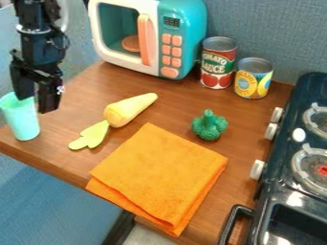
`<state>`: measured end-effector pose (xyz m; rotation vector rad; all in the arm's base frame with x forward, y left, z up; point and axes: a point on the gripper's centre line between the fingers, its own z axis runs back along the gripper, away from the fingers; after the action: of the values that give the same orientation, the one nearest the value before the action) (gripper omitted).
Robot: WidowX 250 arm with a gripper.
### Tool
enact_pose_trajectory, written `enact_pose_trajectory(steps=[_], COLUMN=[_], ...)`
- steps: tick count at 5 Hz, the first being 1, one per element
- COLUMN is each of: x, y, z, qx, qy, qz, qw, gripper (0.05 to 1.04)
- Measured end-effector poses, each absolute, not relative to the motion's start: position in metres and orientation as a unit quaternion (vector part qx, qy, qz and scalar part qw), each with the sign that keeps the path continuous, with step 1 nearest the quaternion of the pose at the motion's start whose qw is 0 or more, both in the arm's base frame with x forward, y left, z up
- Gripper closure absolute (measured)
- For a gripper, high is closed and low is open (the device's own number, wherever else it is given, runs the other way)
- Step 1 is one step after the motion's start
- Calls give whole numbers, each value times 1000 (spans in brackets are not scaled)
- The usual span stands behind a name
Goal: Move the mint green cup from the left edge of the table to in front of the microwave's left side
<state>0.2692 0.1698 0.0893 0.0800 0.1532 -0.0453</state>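
Camera view: gripper (34, 104) open, fingers apart at the teal cup's (22, 119) rim, by the tabletop's (52, 135) left corner. Straddle the wall squarely, close gently; off-centre contact could tip it.

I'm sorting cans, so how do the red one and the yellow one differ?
The red can is taller than the yellow can. The red can's label has green, the yellow can's has blue. The red can stands nearer the microwave, the yellow can nearer the stove. Both stand upright.
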Motion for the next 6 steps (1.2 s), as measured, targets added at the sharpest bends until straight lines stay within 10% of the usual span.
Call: enact_pose_trajectory(steps=[6], x=[259], y=[199], z=[73], qx=[39], qy=[107], qz=[24], qw=[993], gripper=[83])
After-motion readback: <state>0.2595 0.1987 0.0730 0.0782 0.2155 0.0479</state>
